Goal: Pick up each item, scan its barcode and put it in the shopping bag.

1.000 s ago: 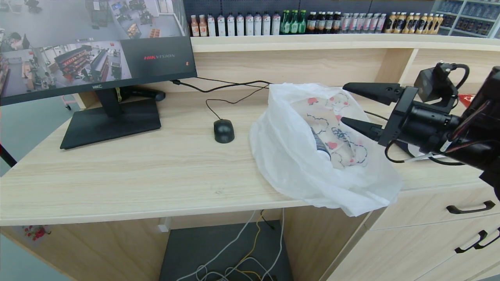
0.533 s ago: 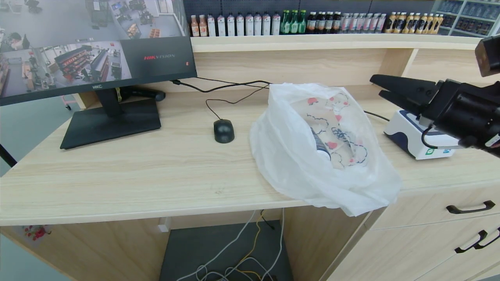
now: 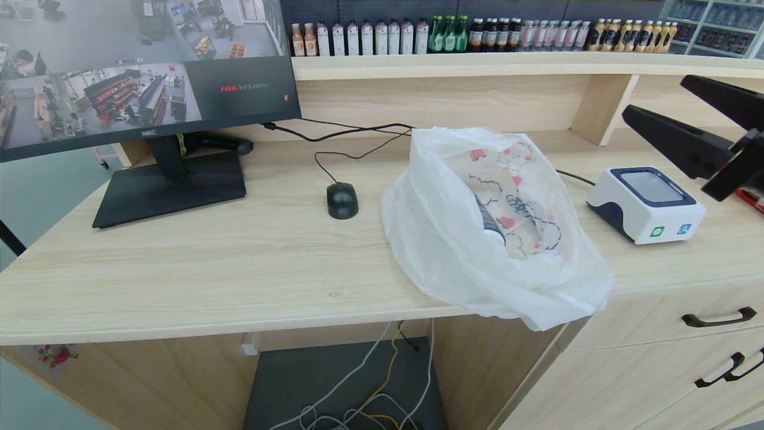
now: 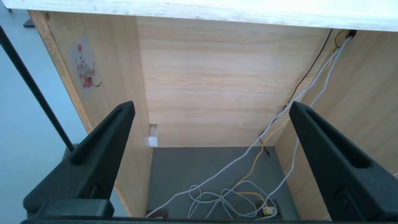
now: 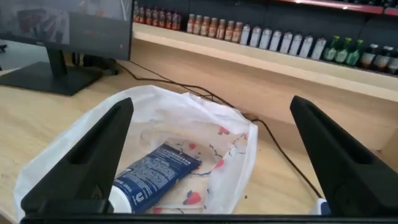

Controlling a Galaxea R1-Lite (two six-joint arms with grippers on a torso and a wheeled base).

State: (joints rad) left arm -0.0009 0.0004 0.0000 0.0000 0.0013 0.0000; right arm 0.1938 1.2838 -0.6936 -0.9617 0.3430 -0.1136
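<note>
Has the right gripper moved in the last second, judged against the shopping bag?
Yes. The right gripper, open, has drawn back to the robot's right, off the shopping bag and past the scanner it earlier hid.

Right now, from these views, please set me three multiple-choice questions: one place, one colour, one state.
1. Where does the scanner stand, relative to the bag?
A) to its left
B) to its right
C) inside it

2. What colour is the mouse?
A) black
B) white
C) red

3. How is the right gripper?
A) shut on a tube
B) shut, empty
C) open, empty

Answers:
1 B: the scanner is on the robot's right of the bag.
2 A: the mouse is black all over.
3 C: its jaws stand wide apart, nothing between them.
</note>
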